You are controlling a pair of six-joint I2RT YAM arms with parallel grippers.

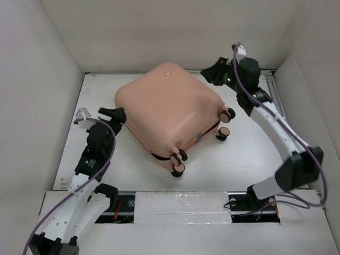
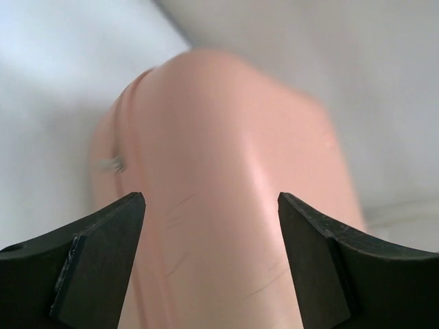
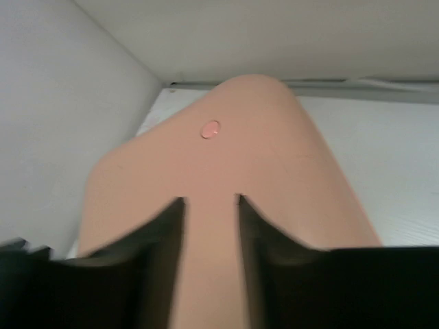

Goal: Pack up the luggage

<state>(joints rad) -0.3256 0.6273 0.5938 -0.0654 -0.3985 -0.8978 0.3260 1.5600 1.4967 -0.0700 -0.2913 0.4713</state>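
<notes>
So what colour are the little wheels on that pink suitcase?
Pink and black caster wheels, best seen in the top external view.

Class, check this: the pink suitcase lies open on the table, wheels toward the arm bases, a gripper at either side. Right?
No: the luggage is closed, shells shut together, as the top external view shows. It does lie on the table, wheels toward the bases, left gripper and right gripper at either side.
</notes>
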